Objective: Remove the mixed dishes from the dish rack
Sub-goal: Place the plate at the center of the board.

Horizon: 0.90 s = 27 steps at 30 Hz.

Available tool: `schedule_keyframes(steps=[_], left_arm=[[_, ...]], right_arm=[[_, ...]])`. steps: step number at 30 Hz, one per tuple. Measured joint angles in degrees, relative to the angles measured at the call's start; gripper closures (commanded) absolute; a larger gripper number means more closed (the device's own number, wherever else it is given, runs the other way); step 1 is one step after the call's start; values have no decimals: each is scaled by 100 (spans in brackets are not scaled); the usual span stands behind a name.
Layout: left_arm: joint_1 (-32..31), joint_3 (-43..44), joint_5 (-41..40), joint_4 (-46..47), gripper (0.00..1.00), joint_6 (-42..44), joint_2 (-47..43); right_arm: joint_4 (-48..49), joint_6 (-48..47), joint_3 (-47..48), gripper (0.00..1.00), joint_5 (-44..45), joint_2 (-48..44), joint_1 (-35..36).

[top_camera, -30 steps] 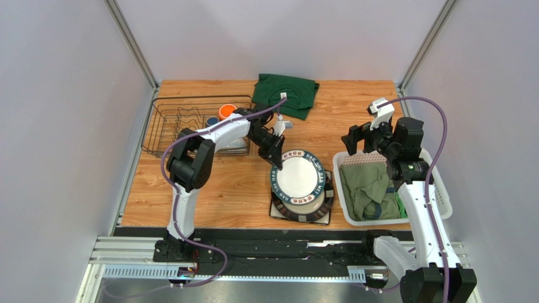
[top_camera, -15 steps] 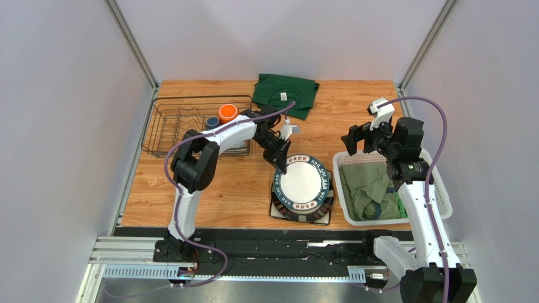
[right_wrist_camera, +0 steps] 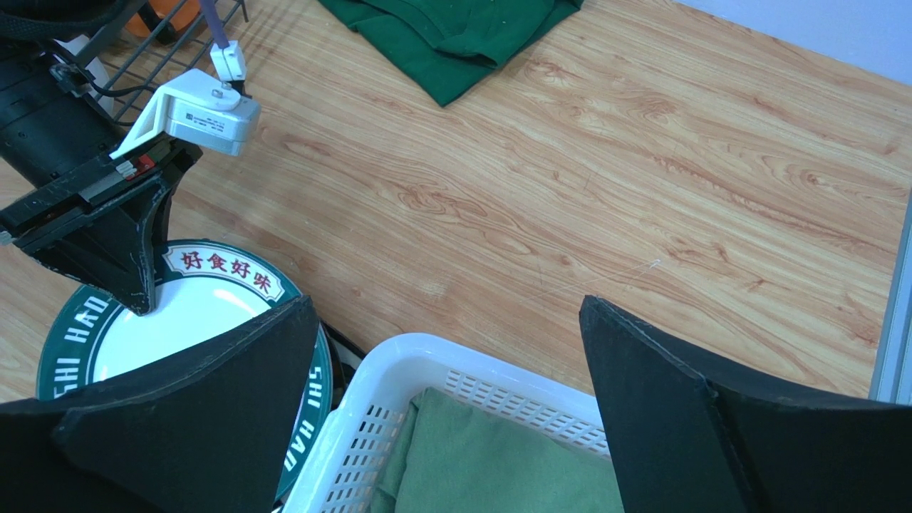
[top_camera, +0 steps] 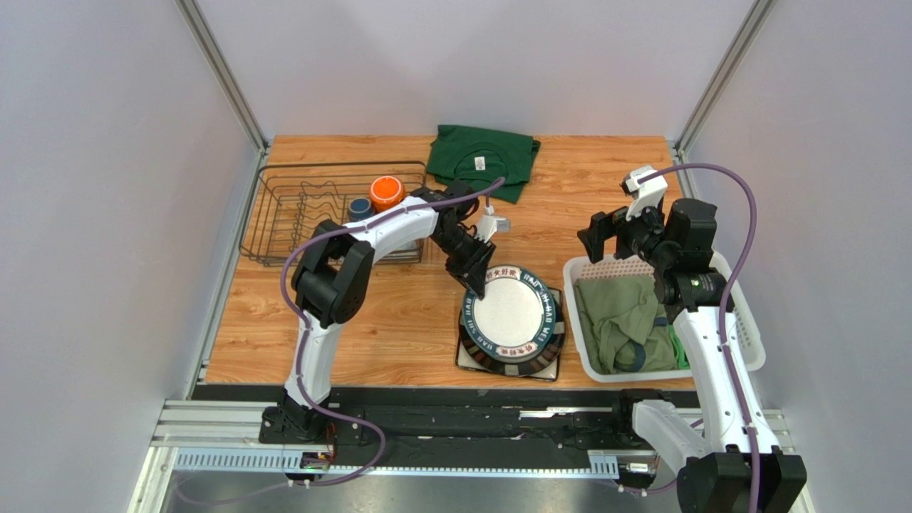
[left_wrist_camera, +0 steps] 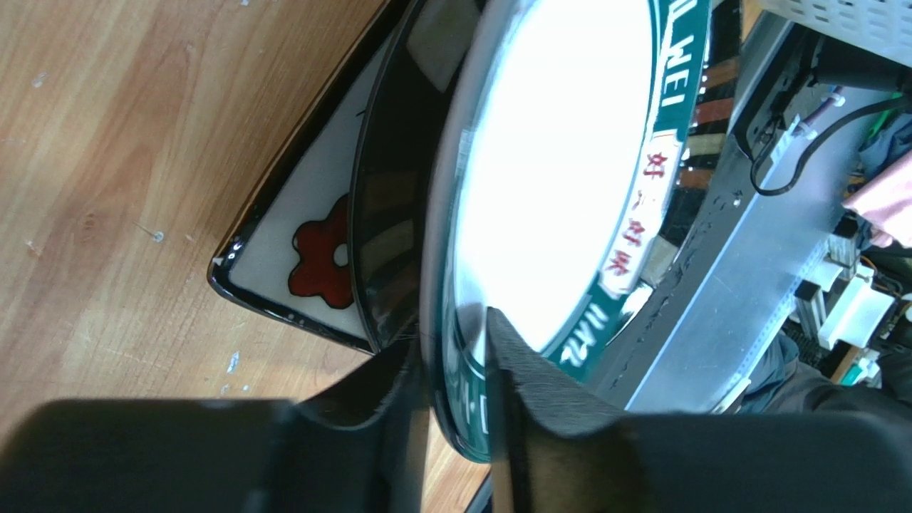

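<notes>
Reaching across from the rack side, the left pincer [top_camera: 479,280] sits at the far-left edge of the round plate [top_camera: 512,315], near the middle of the bench [top_camera: 321,321]. In the left wrist view its fingers [left_wrist_camera: 503,428] straddle the plate's green lettered rim, one above and one below. Both lie close against it with no gap to be seen, but it is opening to let go of the round plate [left_wrist_camera: 557,160].

The plate lies nearly flat on top of a stack. The square plate [left_wrist_camera: 310,246], with a red flower at its corner, is at the bottom of the stack on the wood. A dark curved dish edge shows between the two. From above, both near corners of the square plate [top_camera: 465,361] peek out.

The dish rack [top_camera: 280,214] stands at the far-left of the bench. The orange mug [top_camera: 385,192] and the blue mug [top_camera: 359,206] stand side by side at its far-right end.

The right pincer [top_camera: 599,241] hangs released, jaws spread wide with nothing between them, above the far-left corner of the white basket [top_camera: 749,342]. An olive cloth [top_camera: 626,321] lies in the basket. In the right wrist view the basket rim [right_wrist_camera: 428,353] is just below the fingers, and the round plate [right_wrist_camera: 193,310] is to the left. A folded dark green shirt [top_camera: 482,158] lies at the far edge of the bench.
</notes>
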Motion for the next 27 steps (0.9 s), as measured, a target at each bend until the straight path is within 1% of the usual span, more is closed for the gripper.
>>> schedule_keyframes(steps=[2,7,11,20,22,27], left_arm=[[-7,0,-48,-33,63,31,31],[-13,2,-133,-101,62,98,66],[-20,11,-164,-118,58,125,66],[-170,20,-354,-136,54,164,66],[-232,31,-426,-138,46,195,66],[-376,39,-605,-153,44,254,0]], right_arm=[[0,-2,0,1,0,0,0],[0,-2,0,1,0,0,0],[0,-4,0,1,0,0,0],[0,-11,0,1,0,0,0],[0,-11,0,1,0,0,0],[0,-11,0,1,-2,0,0]])
